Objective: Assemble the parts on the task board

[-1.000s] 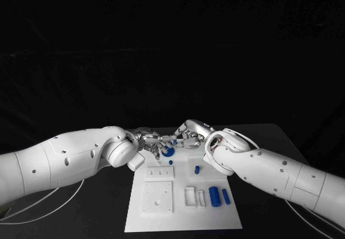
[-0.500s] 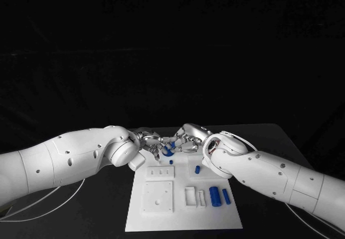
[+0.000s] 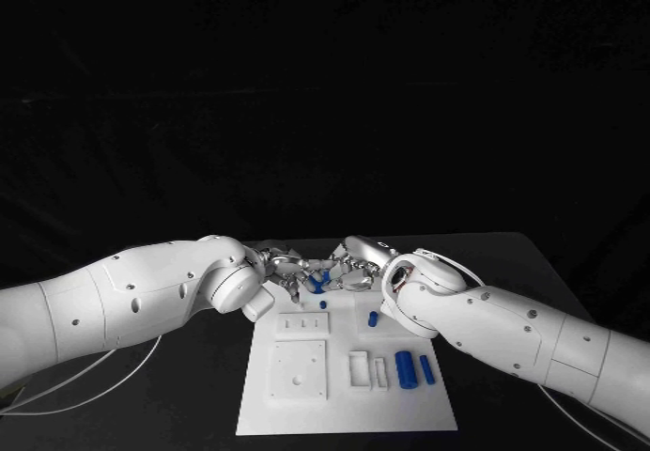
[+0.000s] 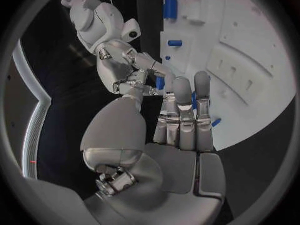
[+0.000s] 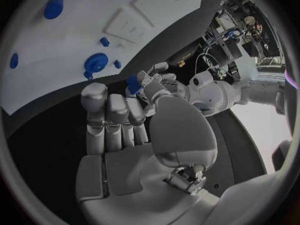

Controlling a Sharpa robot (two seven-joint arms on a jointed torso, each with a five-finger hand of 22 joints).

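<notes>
The white task board lies in the middle of the black table. My left hand and right hand meet fingertip to fingertip above its far end. Between them is a small blue part, and both hands seem to pinch it. The left wrist view has that blue part between my left hand and the right hand's fingers. It appears again as the blue part at the tips of my right hand. Below them a blue ring sits on the board.
A short blue peg stands mid-board. Two blue cylinders lie near the board's right edge beside white blocks. Recessed slots and a square plate take up the left half. Bare black table surrounds the board.
Both hands have come down slightly and drawn closer together, with the blue part still between their fingertips. The parts on the board have not moved.
</notes>
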